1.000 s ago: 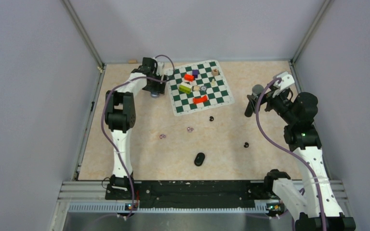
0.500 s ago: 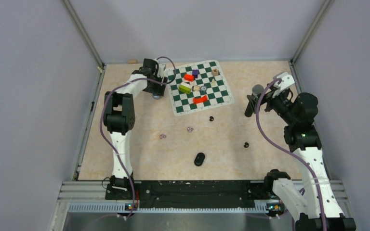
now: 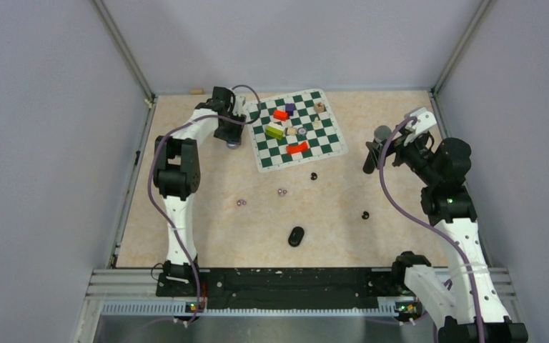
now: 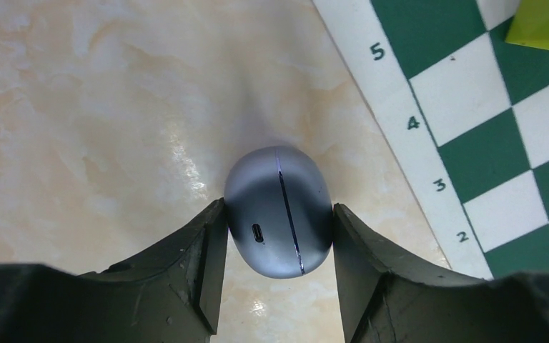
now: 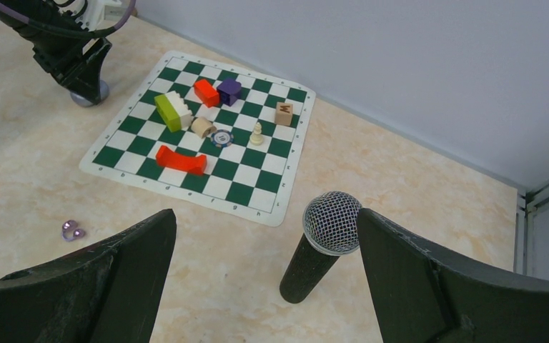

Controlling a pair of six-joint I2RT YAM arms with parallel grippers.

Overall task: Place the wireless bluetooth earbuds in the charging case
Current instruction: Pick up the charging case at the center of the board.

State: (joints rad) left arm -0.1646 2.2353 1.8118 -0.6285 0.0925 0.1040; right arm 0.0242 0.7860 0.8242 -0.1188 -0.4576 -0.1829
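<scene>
A grey-blue oval charging case (image 4: 275,186) lies shut on the tabletop just left of the chessboard, also visible as the charging case (image 3: 233,143). My left gripper (image 4: 279,210) is shut on it, one finger pressed against each side. Two pale purple earbuds (image 3: 241,203) (image 3: 282,191) lie mid-table. Two black earbuds (image 3: 314,176) (image 3: 365,214) lie further right. My right gripper (image 5: 264,214) hangs open at the right side with nothing between its fingers; the purple earbuds (image 5: 72,230) show at its left.
A green-and-white chessboard (image 3: 268,161) at the back carries coloured blocks and small pieces. A black microphone (image 5: 325,243) lies under my right gripper. A black oval case (image 3: 297,236) sits near the front centre. Walls enclose the table.
My left gripper's fingers have closed in onto the charging case. The right arm has not moved.
</scene>
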